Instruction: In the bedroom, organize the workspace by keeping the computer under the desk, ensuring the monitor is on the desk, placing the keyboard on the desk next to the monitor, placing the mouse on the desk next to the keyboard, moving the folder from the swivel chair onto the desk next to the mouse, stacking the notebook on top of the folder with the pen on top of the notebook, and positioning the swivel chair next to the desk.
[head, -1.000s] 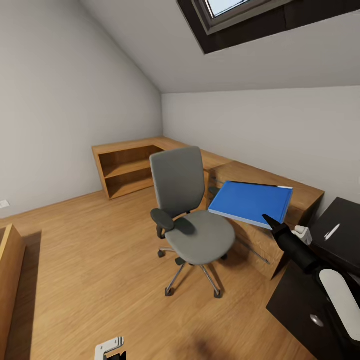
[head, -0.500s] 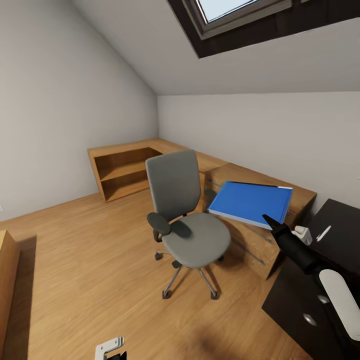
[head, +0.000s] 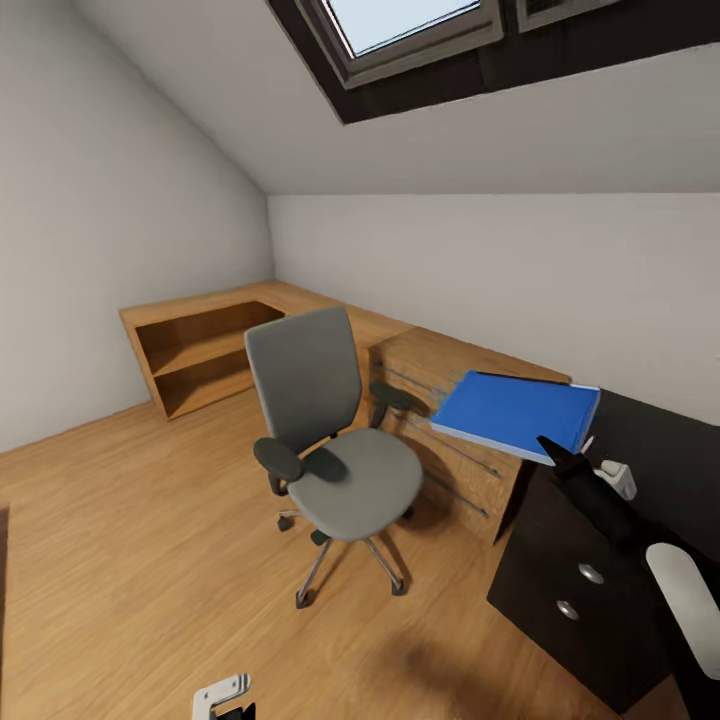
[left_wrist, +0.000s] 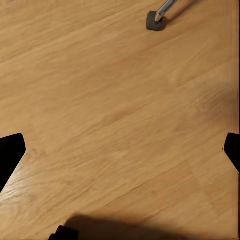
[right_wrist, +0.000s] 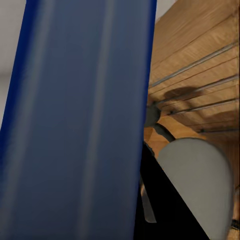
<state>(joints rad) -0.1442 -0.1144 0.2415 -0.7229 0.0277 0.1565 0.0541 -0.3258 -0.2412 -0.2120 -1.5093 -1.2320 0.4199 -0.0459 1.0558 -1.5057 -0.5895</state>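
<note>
My right gripper (head: 550, 447) is shut on the near edge of the bright blue folder (head: 515, 410), which it holds flat in the air between the swivel chair and the desk. In the right wrist view the folder (right_wrist: 80, 125) is a broad blue surface beside a black finger (right_wrist: 165, 200). The grey swivel chair (head: 335, 440) stands on the wooden floor, its seat bare. The black desk (head: 590, 570) with silver-knobbed drawers is at the right. My left gripper (left_wrist: 120, 150) hangs open over bare floor, low near my base (head: 222, 693).
A light wooden dresser (head: 450, 400) with an open shelf unit (head: 195, 355) runs along the far wall behind the chair. A chair castor (left_wrist: 156, 21) shows in the left wrist view. A skylight (head: 410, 25) sits in the sloped ceiling.
The camera has swung to the right, so the chair and shelf sit further left in the picture and more of the desk's drawer front shows. The folder stays in my right gripper.
</note>
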